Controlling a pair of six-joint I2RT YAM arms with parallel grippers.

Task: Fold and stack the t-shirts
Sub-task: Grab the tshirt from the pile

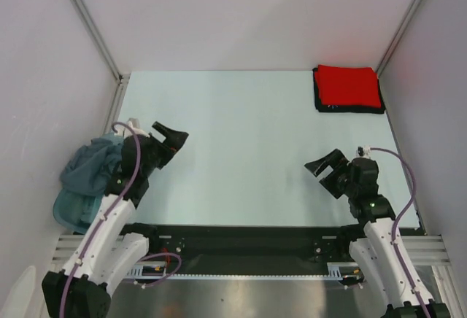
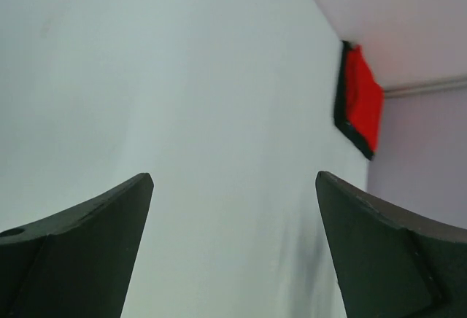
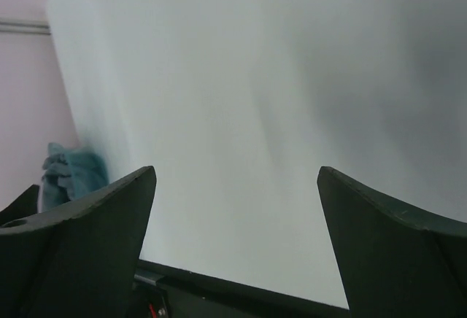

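Staging: pincers wide, one shirt unfolded

Note left pincer (image 1: 172, 137) spread wide and empty, hovering over bench (image 1: 241, 114). Note right pincer (image 1: 325, 163) likewise wide, gripping nothing. Find slate blue-grey shirt (image 1: 89, 165) crumpled just behind and outboard of left pincer, heaped in teal tub (image 1: 69, 212) at bench edge; probably parked there as supply, awaiting folding. Find red shirt (image 1: 348, 86) far ahead of right pincer, folded square, resting on folded black shirt (image 1: 350, 109) in far corner; likely placed there to leave mid-bench for folding. Treat wide jaws as readiness for cloth pickup. Expect left pincer to serve tub, being nearest.
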